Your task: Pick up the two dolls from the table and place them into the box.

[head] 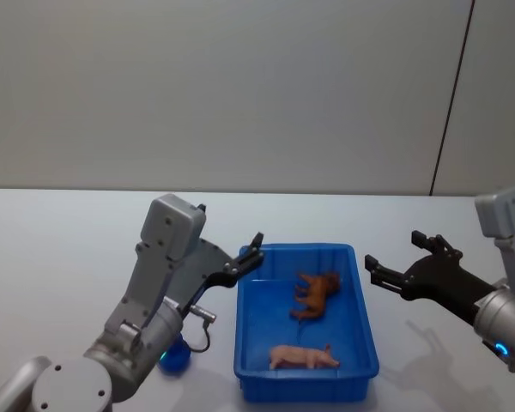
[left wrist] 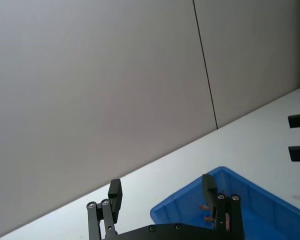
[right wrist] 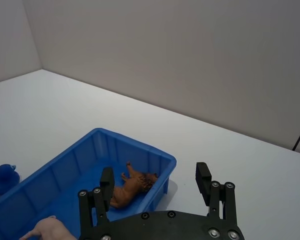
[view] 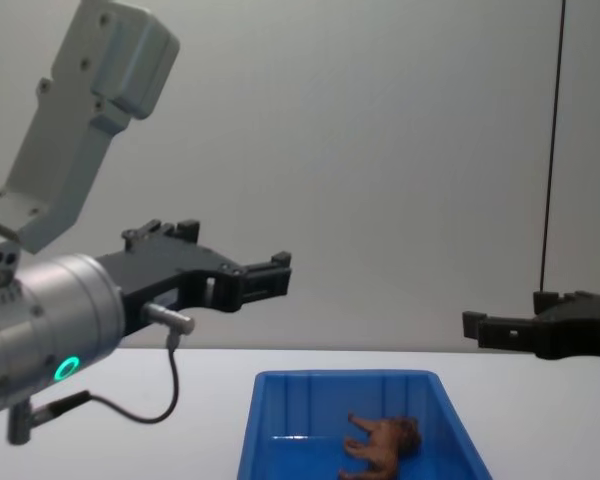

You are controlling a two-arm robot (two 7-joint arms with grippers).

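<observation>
Both dolls lie inside the blue box (head: 305, 249). The brown four-legged doll (head: 316, 294) rests on its side toward the far end, and the pale pink pig doll (head: 303, 357) lies near the front wall. My left gripper (head: 249, 255) hovers open just above the box's far left corner, holding nothing. My right gripper (head: 397, 254) hangs open to the right of the box, above the table (head: 60, 249). In the right wrist view the open right gripper (right wrist: 155, 180) frames the brown doll (right wrist: 132, 185); the pink doll (right wrist: 47, 227) shows at the edge. The chest view shows the brown doll (view: 385, 440) in the box (view: 345, 377).
A small blue duck toy (head: 173, 356) sits on the table left of the box, under my left arm, and appears again in the right wrist view as the duck (right wrist: 2, 177). A plain grey wall stands behind the table.
</observation>
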